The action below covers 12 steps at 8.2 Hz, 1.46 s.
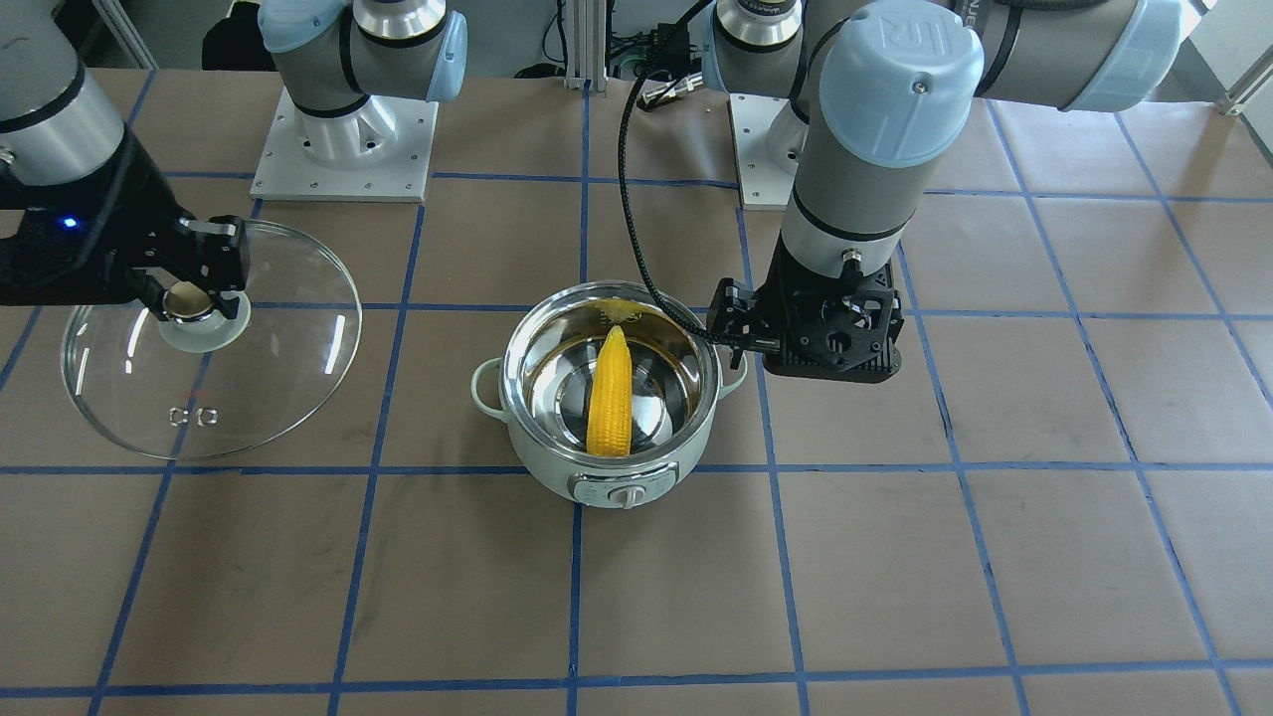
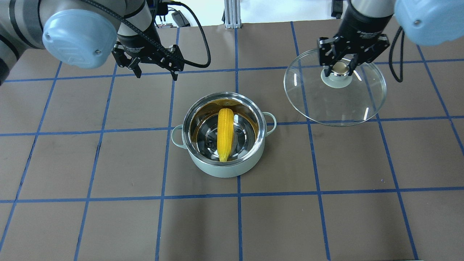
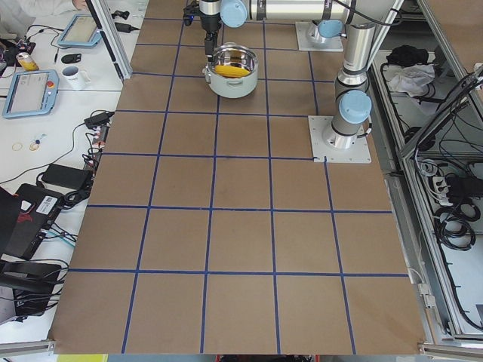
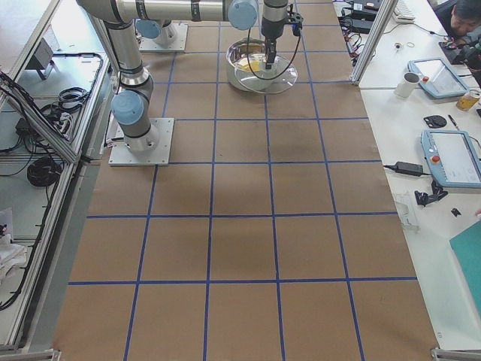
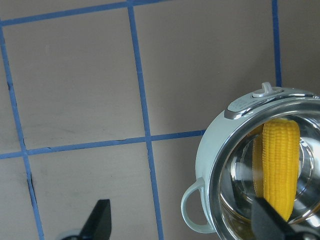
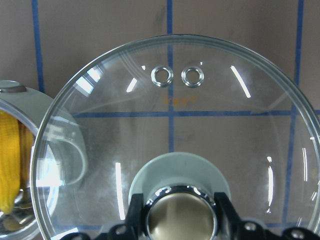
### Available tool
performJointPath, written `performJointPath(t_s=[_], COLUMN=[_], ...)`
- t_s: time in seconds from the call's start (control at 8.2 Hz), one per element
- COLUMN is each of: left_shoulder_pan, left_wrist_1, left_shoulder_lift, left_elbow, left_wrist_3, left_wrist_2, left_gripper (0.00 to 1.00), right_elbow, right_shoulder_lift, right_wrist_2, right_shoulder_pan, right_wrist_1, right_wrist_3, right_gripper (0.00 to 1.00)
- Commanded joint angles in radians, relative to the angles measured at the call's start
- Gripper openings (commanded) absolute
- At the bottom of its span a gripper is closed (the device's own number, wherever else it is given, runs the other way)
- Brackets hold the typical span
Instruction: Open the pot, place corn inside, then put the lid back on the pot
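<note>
The corn lies in the uncovered pot. The left tool, spread wide and empty, hangs near the pot. The right tool clamps the knob of the lid, well apart.

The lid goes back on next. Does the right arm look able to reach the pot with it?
Probably yes. The right gripper holds the lid beside the open pot, with nothing between them. The left gripper hangs near the pot's other side and might need to back off.
</note>
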State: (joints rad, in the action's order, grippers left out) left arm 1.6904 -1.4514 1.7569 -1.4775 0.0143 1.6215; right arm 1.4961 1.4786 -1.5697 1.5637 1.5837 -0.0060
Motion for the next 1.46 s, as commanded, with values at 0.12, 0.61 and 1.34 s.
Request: performJointPath(t_s=[0.12, 0.61, 1.34], left_shoulder_pan=[-0.159, -0.302, -0.302], left_wrist_1=[-0.018, 0.002, 0.042], left_shoulder_lift=[-0.007, 0.012, 0.018], left_elbow=[0.026, 0.026, 0.023], left_wrist_3=[-0.045, -0.316, -0.304], left_wrist_2=[-0.008, -0.011, -0.012], left_gripper=[1.0, 1.0, 1.0], right_elbow=[0.0, 0.001, 0.019], right_shoulder_lift=[-0.079, -0.167, -0.23], right_wrist_2=[0.016, 0.039, 0.04], right_shoulder_pan=[0.203, 0.386, 0.472], right_wrist_1=[0.108, 0.231, 0.292], right_wrist_3=[0.259, 0.518, 0.679], right_gripper=[0.0, 0.0, 0.0])
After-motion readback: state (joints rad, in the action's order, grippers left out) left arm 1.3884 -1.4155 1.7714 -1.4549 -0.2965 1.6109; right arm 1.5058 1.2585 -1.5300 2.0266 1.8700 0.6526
